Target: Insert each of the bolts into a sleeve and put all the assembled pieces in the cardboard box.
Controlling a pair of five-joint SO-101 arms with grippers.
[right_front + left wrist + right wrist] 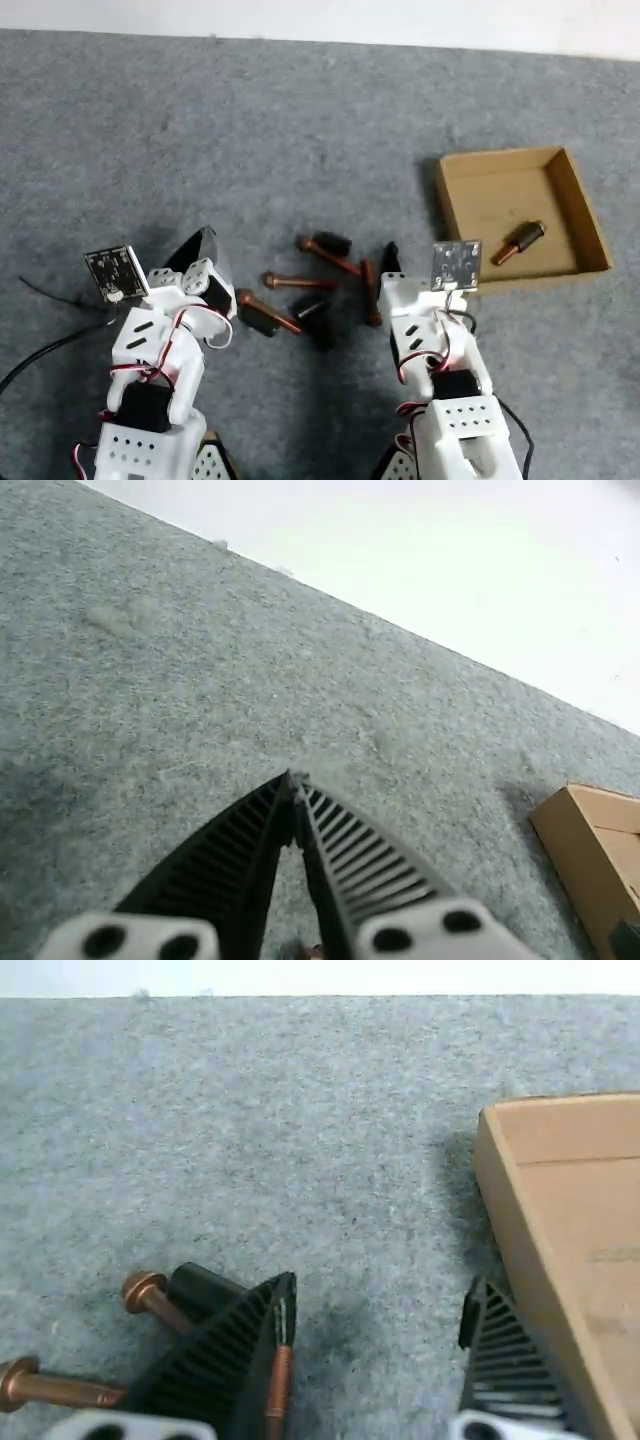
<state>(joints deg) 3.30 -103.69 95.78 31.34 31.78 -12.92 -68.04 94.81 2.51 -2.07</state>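
In the high view the job looks barely begun: one assembled piece lies in the cardboard box at the desk's far right, while the other bolts and sleeves lie loose between the two arms. Among them are a bare bolt, a free sleeve, and two bolts that each lie against a sleeve, though I cannot tell whether either is seated. The left claw sits just beside the scatter. The right arm stands between the scatter and the box, with a single bolt close by its dark tip. In the left wrist view the left claw is pinched together with nothing in it and points at bare felt, a corner of the box well apart at the edge. In the right wrist view the right claw is spread wide and grips nothing. That single bolt lies right along one finger, and the box wall runs near the other. So the step in hand is probably picking up this bolt. The next move would need the spread claw to shift sideways until it straddles the shaft, then close, with the left claw fetching a sleeve to meet it. The near bolt-and-sleeve pair and the box wall leave little room and could be nudged.
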